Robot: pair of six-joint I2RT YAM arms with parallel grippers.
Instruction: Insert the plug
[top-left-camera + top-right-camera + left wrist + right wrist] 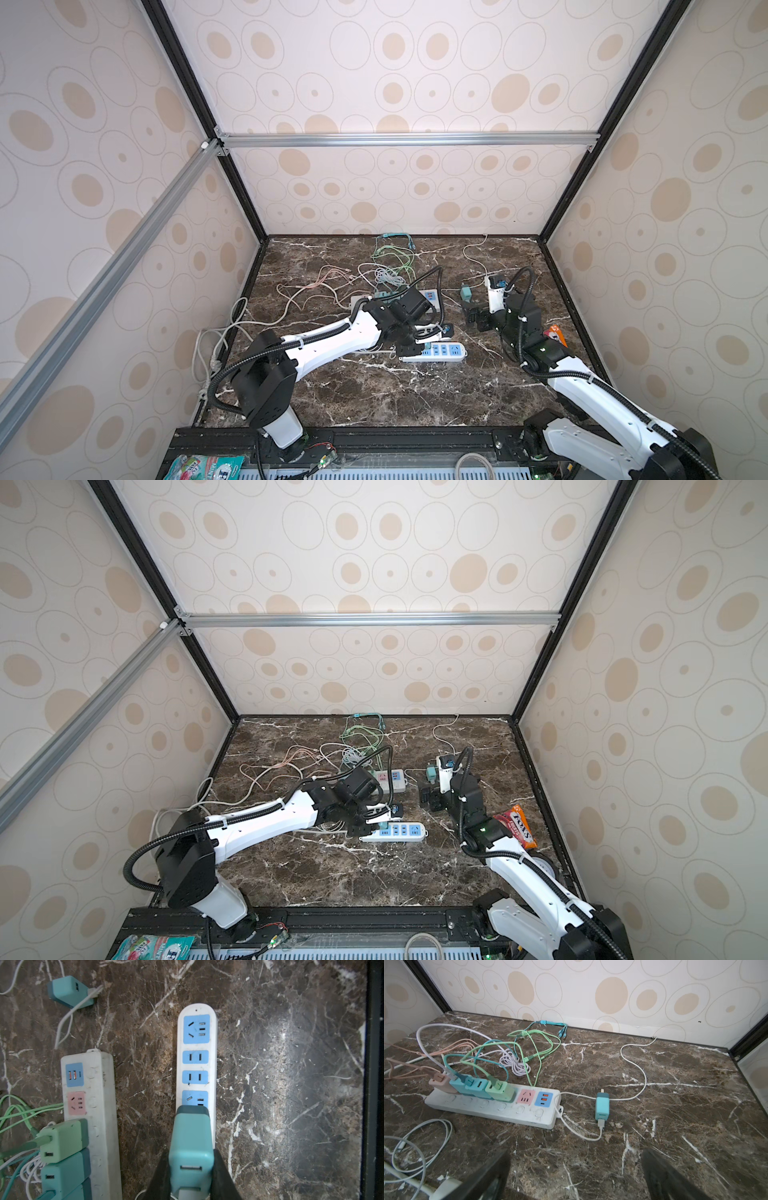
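— Where was the plug (191,1126)?
— Clenched in the left gripper (190,1153), over the end socket of the power strip (196,1047); seated or not, I couldn't tell.
— The right gripper (576,1153)?
— Jaws spread wide; empty.

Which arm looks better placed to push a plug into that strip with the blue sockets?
Left. The left gripper is shut on a teal charger right at the blue-socket strip. The right gripper is open and empty, with only a loose charger ahead of it.

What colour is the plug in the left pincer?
Teal plug, darker at the tip; left wrist view shows it best.
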